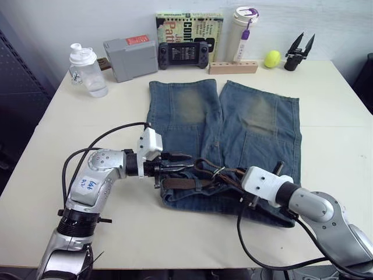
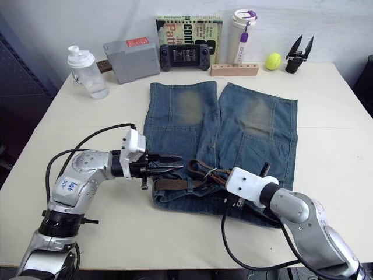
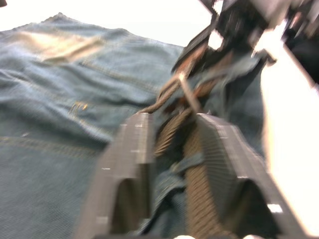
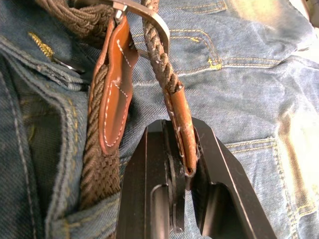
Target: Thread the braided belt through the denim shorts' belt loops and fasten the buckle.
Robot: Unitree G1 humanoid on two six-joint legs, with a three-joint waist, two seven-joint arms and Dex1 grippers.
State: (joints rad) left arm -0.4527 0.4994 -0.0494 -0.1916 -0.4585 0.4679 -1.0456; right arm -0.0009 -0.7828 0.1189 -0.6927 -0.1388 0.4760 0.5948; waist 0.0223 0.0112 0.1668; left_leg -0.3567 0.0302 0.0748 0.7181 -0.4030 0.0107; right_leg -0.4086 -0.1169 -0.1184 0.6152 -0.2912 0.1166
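only partial print reads: "con" and "pat" on the book (image 1: pixel 189 26) standing behind the game controller (image 1: pixel 183 54).

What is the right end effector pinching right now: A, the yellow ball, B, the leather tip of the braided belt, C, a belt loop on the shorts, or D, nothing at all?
B: in the right wrist view the right end effector is shut on the braided belt's reddish-brown leather tip, just past the buckle.

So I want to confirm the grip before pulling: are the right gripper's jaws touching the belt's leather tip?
Touching. The right wrist view shows the right gripper shut on the braided belt's leather tip, pinched between both jaws.
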